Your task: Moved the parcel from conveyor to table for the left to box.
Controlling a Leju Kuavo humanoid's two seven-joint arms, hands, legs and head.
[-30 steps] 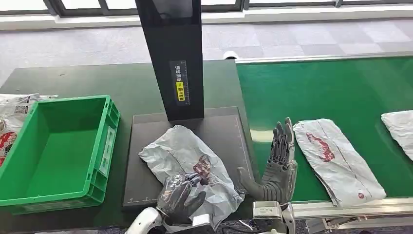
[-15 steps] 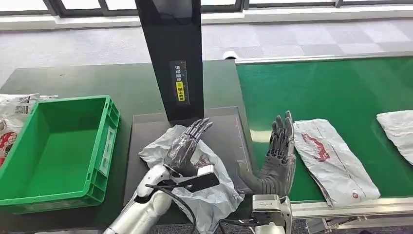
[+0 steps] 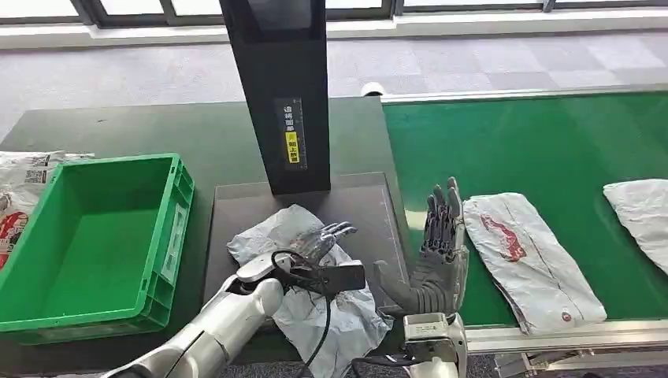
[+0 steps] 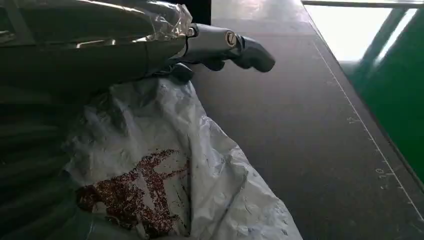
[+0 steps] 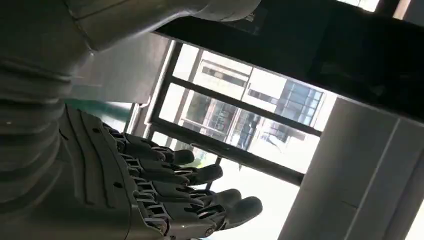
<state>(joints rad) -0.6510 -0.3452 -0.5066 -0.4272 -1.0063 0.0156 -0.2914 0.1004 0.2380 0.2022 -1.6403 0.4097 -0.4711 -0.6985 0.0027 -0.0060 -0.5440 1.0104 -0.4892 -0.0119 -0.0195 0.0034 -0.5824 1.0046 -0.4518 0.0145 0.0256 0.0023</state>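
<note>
Left hand: the left hand [image 3: 319, 239] lies flat over the parcel [image 3: 315, 295], fingers stretched out and apart, gripping nothing; in the left wrist view the parcel [image 4: 165, 170] lies right under it and the fingers [image 4: 235, 47] reach past the parcel's edge above the dark mat.
Right hand: the right hand [image 3: 436, 252] stands upright just to the right of the left hand, palm turned toward it, fingers straight and spread, empty; in the right wrist view the fingers [image 5: 175, 185] are likewise spread.
Parcel: crumpled grey bag with a red print, lying on the dark mat [image 3: 370, 213] of the tabletop [image 3: 157, 130], beneath and behind the left hand.
Green crate [image 3: 87, 240]: well to the left of the left hand, open.
Second parcel [image 3: 528, 260]: just right of the right hand, flat on the green conveyor [image 3: 536, 150].
Third parcel [image 3: 642, 209]: farther right on the conveyor.
Black post [image 3: 280, 94]: beyond both hands, standing at the mat's far edge.
</note>
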